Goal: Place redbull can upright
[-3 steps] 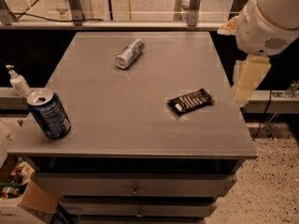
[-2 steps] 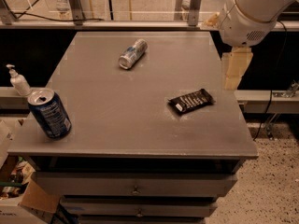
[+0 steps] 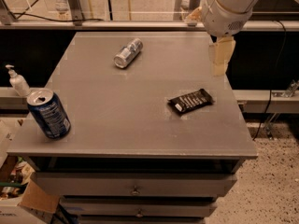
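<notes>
Silver and blue, the redbull can (image 3: 128,53) lies on its side near the back of the table (image 3: 117,125). The gripper (image 3: 221,56) hangs well apart from it, at the table's right edge. I cannot tell if it is spread or closed. No lifting is done yet.

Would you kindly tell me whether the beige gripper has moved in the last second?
Yes. The beige gripper has moved left and farther back, from beyond the right edge of the grey metal table to over it.

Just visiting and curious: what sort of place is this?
Likely a lab or test area, not a home: a grey table with drawers, a cardboard box beside it, a speckled floor. The gripper hangs over the table's far right edge; the redbull can lies on its side.
</notes>
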Robot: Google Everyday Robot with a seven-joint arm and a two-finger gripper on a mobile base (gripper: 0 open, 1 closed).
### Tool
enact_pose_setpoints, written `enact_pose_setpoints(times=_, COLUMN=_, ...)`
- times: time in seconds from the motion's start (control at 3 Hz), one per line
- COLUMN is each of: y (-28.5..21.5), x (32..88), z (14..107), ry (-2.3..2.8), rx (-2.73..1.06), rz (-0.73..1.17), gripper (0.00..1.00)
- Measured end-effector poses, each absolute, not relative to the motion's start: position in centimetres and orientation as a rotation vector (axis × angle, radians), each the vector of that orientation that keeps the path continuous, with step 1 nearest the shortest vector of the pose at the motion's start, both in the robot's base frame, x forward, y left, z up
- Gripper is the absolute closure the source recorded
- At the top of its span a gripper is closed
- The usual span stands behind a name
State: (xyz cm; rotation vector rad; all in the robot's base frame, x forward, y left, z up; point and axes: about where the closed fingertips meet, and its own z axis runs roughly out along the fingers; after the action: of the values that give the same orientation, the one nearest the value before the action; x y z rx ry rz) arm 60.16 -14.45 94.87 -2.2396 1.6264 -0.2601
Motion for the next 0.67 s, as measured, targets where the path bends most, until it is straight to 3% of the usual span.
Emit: enact_pose_setpoints(times=0.67, y=-13.8, x=64.2, z=93.6, ry=1.411, rx=-2.45, rz=-0.447, gripper=0.0)
